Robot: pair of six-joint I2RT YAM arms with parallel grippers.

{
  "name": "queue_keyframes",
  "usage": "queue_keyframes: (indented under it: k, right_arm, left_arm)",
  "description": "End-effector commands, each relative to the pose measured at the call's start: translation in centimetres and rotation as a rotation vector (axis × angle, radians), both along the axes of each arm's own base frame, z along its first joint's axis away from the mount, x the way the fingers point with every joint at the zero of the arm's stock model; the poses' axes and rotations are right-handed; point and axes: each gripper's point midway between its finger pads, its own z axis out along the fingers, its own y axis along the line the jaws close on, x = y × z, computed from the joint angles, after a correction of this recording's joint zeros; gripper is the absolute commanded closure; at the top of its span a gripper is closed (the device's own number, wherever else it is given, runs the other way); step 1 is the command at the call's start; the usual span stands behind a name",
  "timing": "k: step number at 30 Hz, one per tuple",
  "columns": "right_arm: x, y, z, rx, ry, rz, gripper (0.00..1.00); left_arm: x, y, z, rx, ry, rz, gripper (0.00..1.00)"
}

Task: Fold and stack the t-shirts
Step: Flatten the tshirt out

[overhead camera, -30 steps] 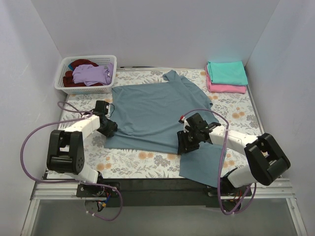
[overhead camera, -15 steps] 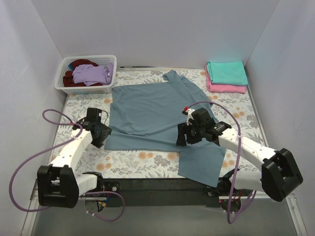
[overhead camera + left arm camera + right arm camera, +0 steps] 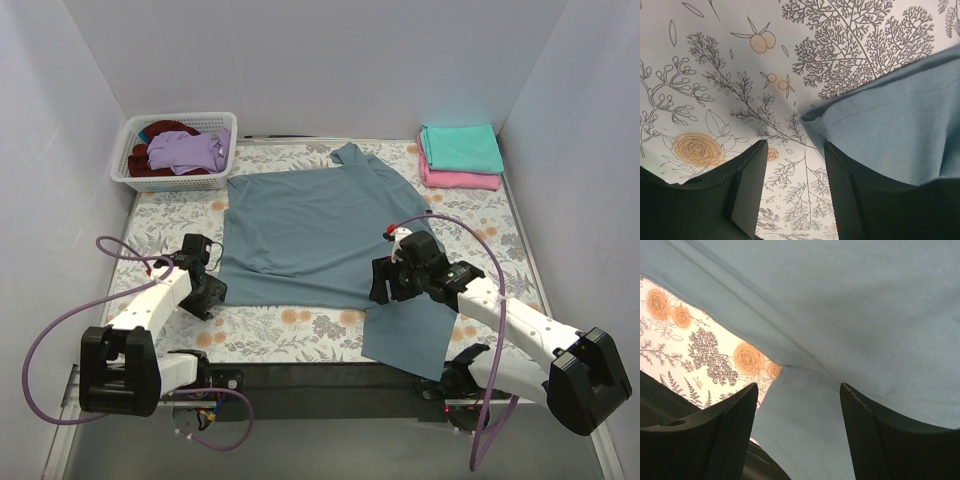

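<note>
Five t-shirts: one slate blue-grey shirt spread mid-table, a teal shirt on a pink shirt folded at 1 o'clock, and a lilac shirt and dark red shirt crumpled in one white basket at 11. Two grippers, both spread and empty: left gripper at the slate shirt's 8 o'clock corner, right gripper over its 5 o'clock hem. Floral tablecloth; plain pale walls on three sides.

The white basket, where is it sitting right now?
In the overhead view, the white basket sits in the far left corner, just beyond the spread blue-grey shirt, across from the folded teal-and-pink stack at far right.
</note>
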Motion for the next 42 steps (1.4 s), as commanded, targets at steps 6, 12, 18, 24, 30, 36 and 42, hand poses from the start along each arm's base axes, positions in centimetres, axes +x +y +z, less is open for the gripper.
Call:
queue_keyframes:
  k: [6, 12, 18, 24, 30, 36, 42]
  right_arm:
    - [0.0, -0.4, -0.1, 0.005, -0.025, -0.022, 0.27]
    - [0.0, -0.2, -0.1, 0.009, -0.021, -0.019, 0.27]
    - [-0.1, -0.4, -0.4, 0.004, -0.018, -0.021, 0.27]
    - [0.0, -0.8, -0.4, -0.003, -0.025, -0.045, 0.27]
    - [0.4, -2.7, -0.4, -0.048, -0.025, -0.12, 0.27]
    - [1.0, -6.3, -1.3, -0.076, 0.042, -0.265, 0.26]
    - [1.1, -10.1, -2.9, -0.081, 0.131, -0.418, 0.28]
  left_arm:
    - [2.9, -0.1, 1.0, 0.014, -0.068, 0.005, 0.53]
    - [2.6, -0.1, 0.3, 0.025, -0.038, 0.011, 0.53]
    - [1.7, 0.2, -1.2, 0.044, -0.001, 0.015, 0.56]
    - [1.5, 0.9, -1.3, 0.08, 0.009, 0.02, 0.85]
    - [1.5, 1.2, -0.8, 0.098, -0.006, 0.003, 1.0]
    - [3.2, 2.2, 1.3, 0.155, -0.083, -0.019, 1.0]
    - [5.2, 3.0, 3.0, 0.219, -0.16, -0.087, 1.0]
